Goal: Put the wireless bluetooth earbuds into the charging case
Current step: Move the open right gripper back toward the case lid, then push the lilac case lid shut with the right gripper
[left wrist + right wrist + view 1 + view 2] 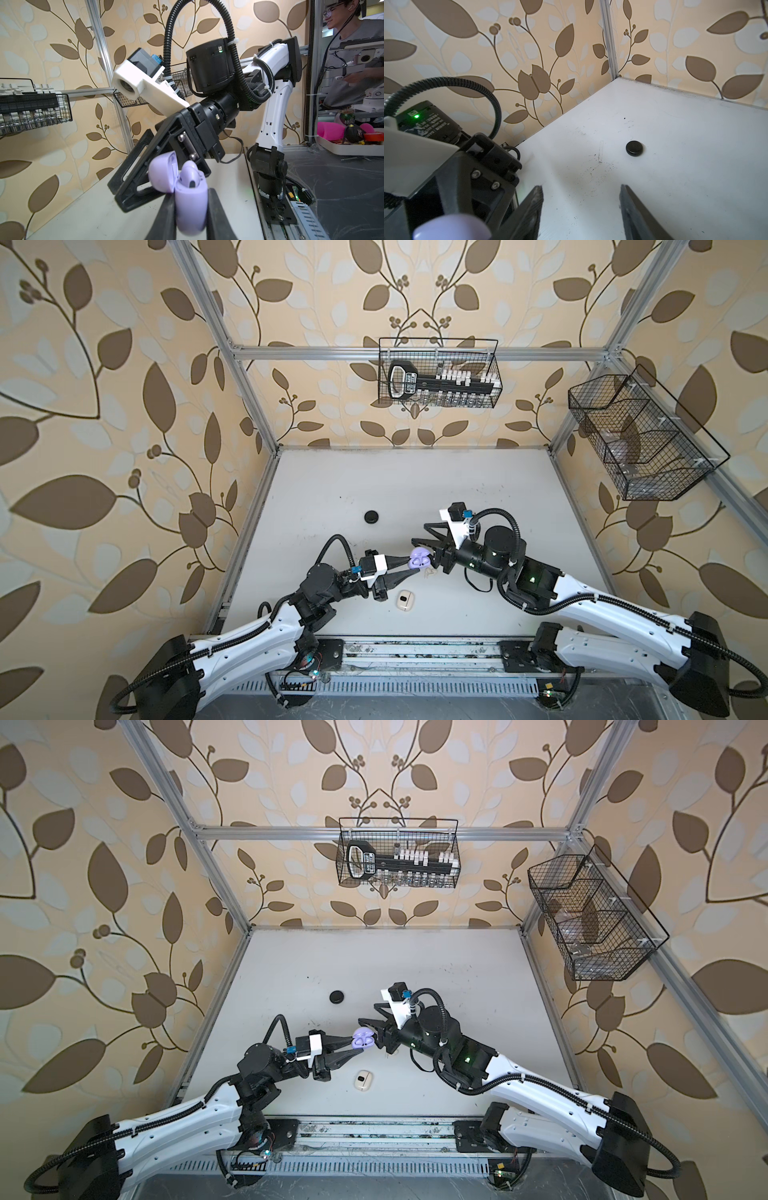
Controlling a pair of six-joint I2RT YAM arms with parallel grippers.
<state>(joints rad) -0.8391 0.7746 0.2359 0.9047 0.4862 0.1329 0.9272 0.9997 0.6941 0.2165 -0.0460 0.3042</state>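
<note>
left claw (pixel 190 192) tight on open lavender case (pixel 192 216), lavender earbud (pixel 188 171) inside; right claw (pixel 581 187) half-open, empty

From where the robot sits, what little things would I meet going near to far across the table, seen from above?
Cream case → lavender case, open and held off the table in the left fingers → black round puck.

The lavender charging case (pixel 191 207) stands open, a lavender earbud (pixel 187 172) seated inside
</note>
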